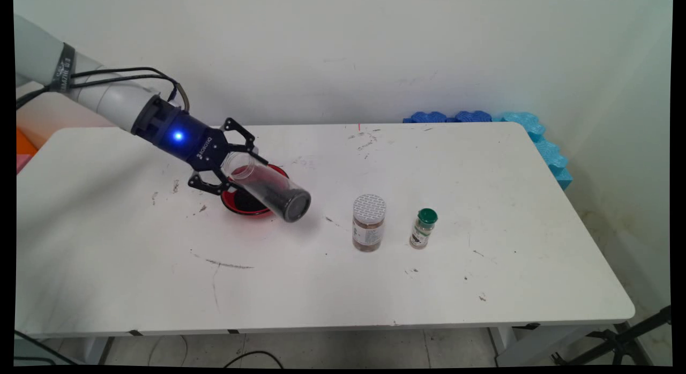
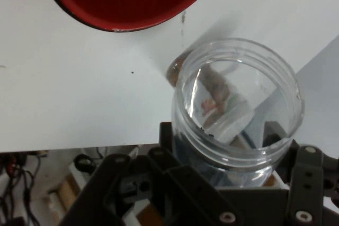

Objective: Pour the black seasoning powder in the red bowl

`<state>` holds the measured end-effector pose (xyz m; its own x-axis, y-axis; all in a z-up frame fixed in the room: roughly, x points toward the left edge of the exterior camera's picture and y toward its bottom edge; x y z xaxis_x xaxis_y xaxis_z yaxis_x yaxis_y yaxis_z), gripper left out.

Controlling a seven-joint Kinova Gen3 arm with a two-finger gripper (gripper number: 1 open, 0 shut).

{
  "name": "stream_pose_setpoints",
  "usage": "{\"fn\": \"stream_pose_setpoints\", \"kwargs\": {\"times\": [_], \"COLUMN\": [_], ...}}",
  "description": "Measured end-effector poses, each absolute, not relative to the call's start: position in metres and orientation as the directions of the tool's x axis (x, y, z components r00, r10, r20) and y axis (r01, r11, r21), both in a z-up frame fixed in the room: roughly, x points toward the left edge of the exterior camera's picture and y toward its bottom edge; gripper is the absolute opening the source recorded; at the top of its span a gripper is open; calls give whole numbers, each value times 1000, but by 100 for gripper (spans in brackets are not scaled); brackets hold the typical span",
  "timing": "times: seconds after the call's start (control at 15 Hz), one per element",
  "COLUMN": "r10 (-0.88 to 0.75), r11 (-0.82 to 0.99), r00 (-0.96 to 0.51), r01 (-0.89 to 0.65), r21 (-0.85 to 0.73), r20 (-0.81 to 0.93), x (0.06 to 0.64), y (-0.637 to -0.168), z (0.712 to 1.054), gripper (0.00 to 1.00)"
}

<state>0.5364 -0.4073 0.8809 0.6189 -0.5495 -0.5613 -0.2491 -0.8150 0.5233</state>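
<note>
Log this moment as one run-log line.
gripper: shut on clear jar | jar: tilted, above red dish | right of it: silver-lid jar, green-cap bottle upright

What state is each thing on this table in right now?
tool: shut on the clear jar.
clear jar: tilted, held above the red dish, mouth open towards the tool, dark base away from it.
red dish: flat on the table, partly hidden by the jar.
grey-lidded jar: upright, lid on.
green-capped bottle: upright, capped.
</note>
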Motion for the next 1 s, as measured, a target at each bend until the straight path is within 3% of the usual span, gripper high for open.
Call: {"fn": "stream_pose_setpoints", "kwargs": {"times": [1.0], "r10": [-302], "r11": [-920], "r00": [654], "r01": [-11], "r21": [391], "r20": [-693], "x": [540], "y": [-404], "z": [878], "gripper": [0]}}
